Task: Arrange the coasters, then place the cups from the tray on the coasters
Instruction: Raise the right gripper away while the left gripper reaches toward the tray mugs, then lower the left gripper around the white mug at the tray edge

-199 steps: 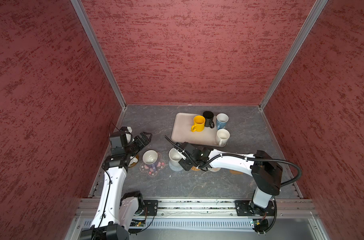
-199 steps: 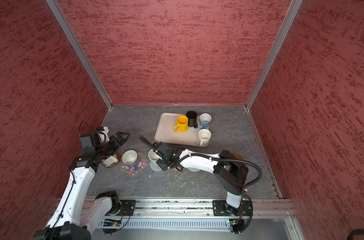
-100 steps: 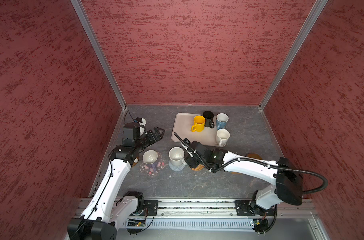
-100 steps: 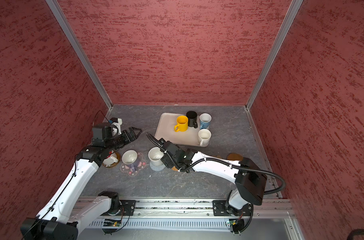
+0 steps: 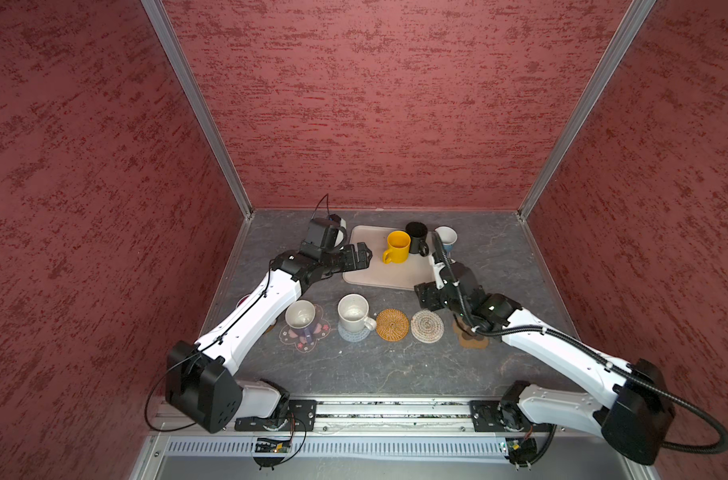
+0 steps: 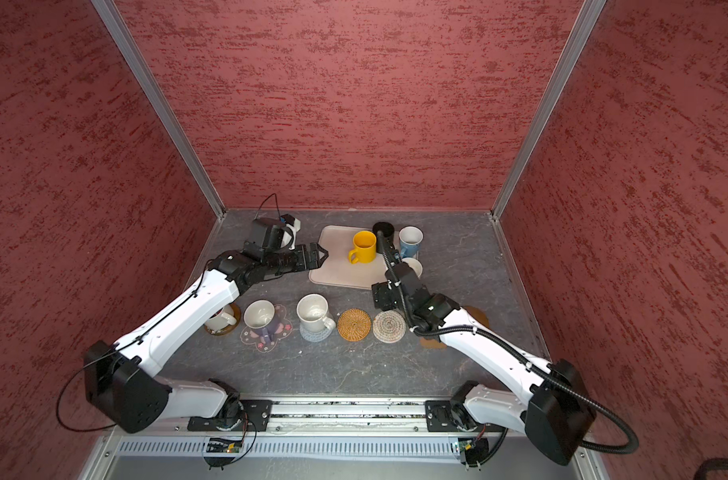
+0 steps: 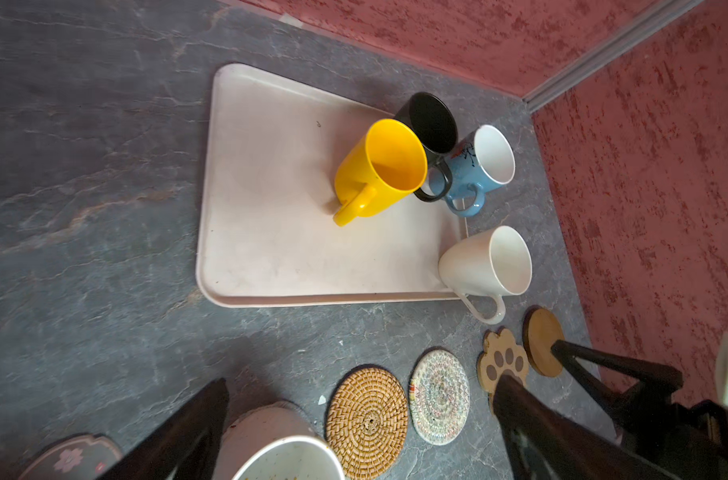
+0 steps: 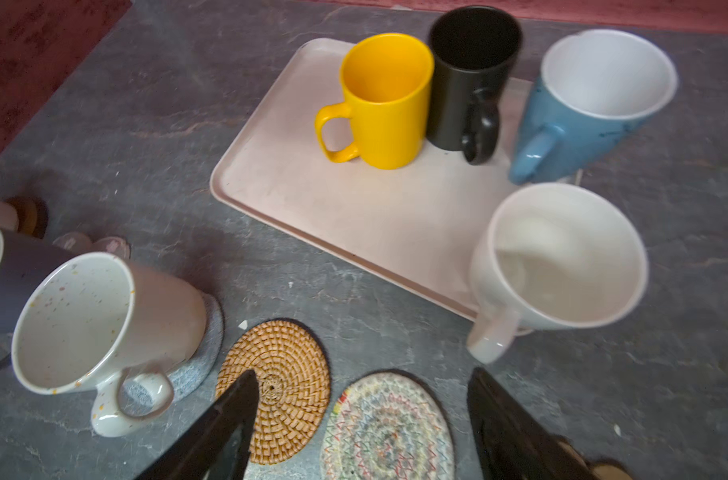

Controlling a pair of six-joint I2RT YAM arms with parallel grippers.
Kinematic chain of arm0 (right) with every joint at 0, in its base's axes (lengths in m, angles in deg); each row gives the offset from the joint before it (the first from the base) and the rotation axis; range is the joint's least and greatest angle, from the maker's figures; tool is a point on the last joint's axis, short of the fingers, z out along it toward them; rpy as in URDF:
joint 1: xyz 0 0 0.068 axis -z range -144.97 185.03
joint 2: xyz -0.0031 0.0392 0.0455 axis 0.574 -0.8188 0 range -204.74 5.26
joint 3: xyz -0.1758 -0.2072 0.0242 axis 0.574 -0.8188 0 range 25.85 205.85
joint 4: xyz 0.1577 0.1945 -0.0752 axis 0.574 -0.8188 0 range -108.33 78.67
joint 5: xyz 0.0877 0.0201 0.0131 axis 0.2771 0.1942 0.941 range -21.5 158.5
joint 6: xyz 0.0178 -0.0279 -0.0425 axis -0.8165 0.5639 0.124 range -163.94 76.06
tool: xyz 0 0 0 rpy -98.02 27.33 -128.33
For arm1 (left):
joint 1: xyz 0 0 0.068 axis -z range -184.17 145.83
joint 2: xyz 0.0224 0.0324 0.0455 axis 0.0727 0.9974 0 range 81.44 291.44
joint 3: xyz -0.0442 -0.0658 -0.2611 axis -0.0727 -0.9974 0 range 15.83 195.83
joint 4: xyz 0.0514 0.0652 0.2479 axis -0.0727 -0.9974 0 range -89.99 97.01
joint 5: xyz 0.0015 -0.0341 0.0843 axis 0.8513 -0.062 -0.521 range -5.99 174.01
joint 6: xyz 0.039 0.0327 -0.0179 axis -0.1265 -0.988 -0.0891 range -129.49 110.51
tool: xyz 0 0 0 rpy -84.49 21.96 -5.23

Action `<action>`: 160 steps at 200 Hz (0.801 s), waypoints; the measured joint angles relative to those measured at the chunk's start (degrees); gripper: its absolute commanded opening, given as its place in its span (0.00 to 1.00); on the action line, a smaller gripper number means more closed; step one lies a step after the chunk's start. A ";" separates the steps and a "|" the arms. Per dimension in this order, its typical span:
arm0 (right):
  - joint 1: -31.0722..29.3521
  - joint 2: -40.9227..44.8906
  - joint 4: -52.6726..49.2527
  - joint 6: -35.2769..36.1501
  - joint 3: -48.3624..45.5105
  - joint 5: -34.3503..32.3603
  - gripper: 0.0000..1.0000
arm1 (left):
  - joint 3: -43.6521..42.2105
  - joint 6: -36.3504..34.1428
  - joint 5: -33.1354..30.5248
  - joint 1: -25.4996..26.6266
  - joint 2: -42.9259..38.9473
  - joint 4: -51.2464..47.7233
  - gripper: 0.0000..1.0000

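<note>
On the tray (image 5: 389, 272) stand a yellow cup (image 5: 397, 246), a black cup (image 5: 416, 237), a light blue cup (image 5: 446, 236) and a white cup (image 6: 414, 266). The coasters lie in a row in front. A cup (image 6: 223, 318) sits on a wooden disc, another cup (image 5: 300, 315) on the pink flower, a speckled cream cup (image 5: 353, 309) on the grey-blue round. The orange-tan (image 5: 392, 325), beige (image 5: 427, 326), paw (image 5: 472, 340) and second wooden (image 7: 543, 340) coasters are bare. My left gripper (image 5: 364, 253) hangs open over the tray's left edge. My right gripper (image 8: 362, 374) stands open and empty above the beige coaster.
The red booth walls (image 5: 354, 104) close in the back and both sides. The right arm (image 5: 541, 345) crosses over the paw coaster, and the left arm (image 5: 250, 316) covers the leftmost cup in a top view. Bare grey tabletop (image 5: 375, 370) lies in front of the coaster row.
My right gripper opened, let go of the speckled cream cup on the grey-blue coaster and drew back to the right. The left gripper swung from the leftmost coaster toward the tray.
</note>
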State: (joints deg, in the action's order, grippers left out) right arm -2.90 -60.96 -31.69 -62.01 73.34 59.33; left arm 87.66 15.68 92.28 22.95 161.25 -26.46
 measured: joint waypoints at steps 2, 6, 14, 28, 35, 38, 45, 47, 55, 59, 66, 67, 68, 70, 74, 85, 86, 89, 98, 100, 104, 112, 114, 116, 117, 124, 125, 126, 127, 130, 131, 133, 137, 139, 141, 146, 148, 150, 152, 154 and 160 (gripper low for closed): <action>0.61 0.46 0.04 -0.24 -0.33 0.22 0.80 | 0.42 -0.09 -0.17 0.28 0.46 -0.04 0.97; 1.62 1.27 0.11 -0.79 -0.96 0.55 0.80 | 1.20 -0.28 -0.39 0.87 1.33 -0.07 0.97; 3.72 2.97 0.28 -1.81 -2.16 1.36 0.81 | 2.86 -0.66 -0.83 2.12 3.19 -0.28 0.95; 7.37 5.42 0.55 -3.54 -4.07 2.99 0.81 | 5.66 -1.42 -1.40 4.02 6.34 -0.63 0.93; 9.09 6.45 0.81 -4.31 -5.01 3.96 0.81 | 7.13 -1.70 -1.66 4.92 7.91 -0.87 0.92; 9.68 6.80 0.90 -4.63 -5.38 4.28 0.81 | 7.69 -1.88 -1.77 5.25 8.48 -0.98 0.92; 11.45 7.72 1.01 -5.38 -6.38 5.49 0.82 | 9.11 -2.12 -2.03 6.12 10.12 -1.27 0.91; 12.04 8.00 1.05 -5.68 -6.67 5.97 0.82 | 9.60 -2.14 -2.05 6.40 10.67 -1.33 0.91; 14.08 8.70 1.29 -6.34 -7.65 7.34 0.82 | 11.13 -2.47 -2.32 7.28 12.41 -1.62 0.90; 15.13 8.94 1.40 -6.69 -8.17 7.98 0.82 | 11.98 -2.62 -2.40 7.74 13.33 -1.73 0.90; 17.07 9.31 1.66 -7.34 -8.98 9.66 0.82 | 13.29 -2.84 -2.51 8.50 14.97 -1.81 0.90; 17.53 9.38 1.73 -7.56 -9.14 9.97 0.82 | 13.60 -2.91 -2.58 8.68 15.34 -1.88 0.90; 17.77 9.40 1.75 -7.63 -9.22 10.10 0.82 | 13.73 -2.95 -2.62 8.76 15.52 -1.92 0.90; 18.45 9.49 1.86 -7.69 -9.46 10.58 0.82 | 14.14 -2.99 -2.69 9.01 15.98 -1.99 0.90; 19.63 9.57 1.99 -8.15 -9.92 11.47 0.82 | 14.95 -3.08 -2.73 9.49 16.96 -2.10 0.90; 22.99 9.79 2.56 -9.07 -11.21 14.10 0.82 | 16.94 -3.26 -2.86 10.69 19.34 -2.45 0.89; 23.39 9.81 2.60 -9.18 -11.37 14.40 0.82 | 17.20 -3.32 -2.89 10.82 19.65 -2.54 0.89; 24.24 9.88 2.75 -9.44 -11.69 15.04 0.82 | 17.77 -3.43 -2.93 11.15 20.33 -2.75 0.89; 26.77 10.03 3.28 -10.16 -12.74 17.11 0.82 | 19.58 -3.80 -3.15 12.15 22.36 -3.08 0.89; 27.32 10.08 3.41 -10.45 -12.96 17.55 0.82 | 19.93 -3.93 -3.21 12.35 22.80 -3.15 0.89; 28.48 10.19 3.69 -10.73 -13.44 18.45 0.82 | 20.59 -4.07 -3.41 12.76 23.52 -3.37 0.89; 30.29 10.36 4.20 -11.45 -14.27 19.87 0.82 | 22.01 -4.39 -3.74 13.68 25.07 -3.80 0.89; 30.73 10.40 4.35 -11.61 -14.49 20.28 0.82 | 22.36 -4.52 -3.89 13.92 25.42 -3.91 0.89; 31.26 10.45 4.52 -11.80 -14.71 20.68 0.82 | 22.64 -4.59 -4.02 14.19 25.79 -4.02 0.89; 31.61 10.47 4.61 -11.91 -14.84 20.92 0.82 | 22.75 -4.61 -4.07 14.25 25.90 -4.02 0.89; 33.24 10.56 5.18 -12.57 -15.52 22.27 0.82 | 23.74 -4.94 -4.33 15.06 27.02 -4.33 0.89; 33.38 10.56 5.22 -12.63 -15.58 22.38 0.82 | 23.93 -5.01 -4.35 15.19 27.15 -4.46 0.89; 33.66 10.56 5.35 -12.74 -15.72 22.64 0.82 | 24.02 -5.03 -4.37 15.26 27.21 -4.50 0.89; 33.81 10.56 5.44 -12.83 -15.78 22.80 0.82 | 24.22 -5.09 -4.44 15.43 27.45 -4.57 0.89; 34.64 10.56 5.86 -13.16 -16.09 23.52 0.83 | 24.59 -5.22 -4.55 15.76 27.87 -4.72 0.89; 34.77 10.56 5.90 -13.22 -16.13 23.65 0.82 | 24.70 -5.27 -4.57 15.82 27.93 -4.74 0.89; 35.19 10.56 6.08 -13.51 -16.28 24.00 0.83 | 25.03 -5.38 -4.59 16.06 28.20 -4.96 0.89; 36.11 10.56 6.51 -13.90 -16.63 24.81 0.82 | 25.70 -5.55 -4.81 16.57 28.83 -5.18 0.89; 36.50 10.56 6.75 -14.14 -16.81 25.16 0.82 | 26.01 -5.62 -4.90 16.79 29.09 -5.29 0.89; 36.96 10.56 7.04 -14.34 -16.96 25.55 0.82 | 26.18 -5.66 -5.03 16.94 29.31 -5.31 0.89; 37.94 10.54 7.63 -14.82 -17.29 26.32 0.83 | 26.91 -5.92 -5.29 17.55 29.97 -5.49 0.89; 38.36 10.51 7.82 -15.12 -17.44 26.67 0.83 | 27.12 -6.05 -5.44 17.81 30.29 -5.53 0.89; 38.77 10.49 8.15 -15.26 -17.57 27.08 0.83 | 27.30 -6.12 -5.53 17.97 30.45 -5.57 0.89; 39.12 10.47 8.41 -15.61 -17.70 27.34 0.83 | 27.52 -6.19 -5.53 18.16 30.60 -5.66 0.89; 39.43 10.45 8.63 -15.72 -17.81 27.65 0.83 | 27.69 -6.25 -5.68 18.36 30.80 -5.70 0.89; 40.39 10.32 9.29 -16.24 -18.12 28.48 0.83 | 28.28 -6.60 -5.84 18.93 31.41 -5.99 0.88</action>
State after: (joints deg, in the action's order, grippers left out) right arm 37.49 -50.64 -22.40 -78.25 55.22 87.81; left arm 115.94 9.08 86.45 41.87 192.66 -32.45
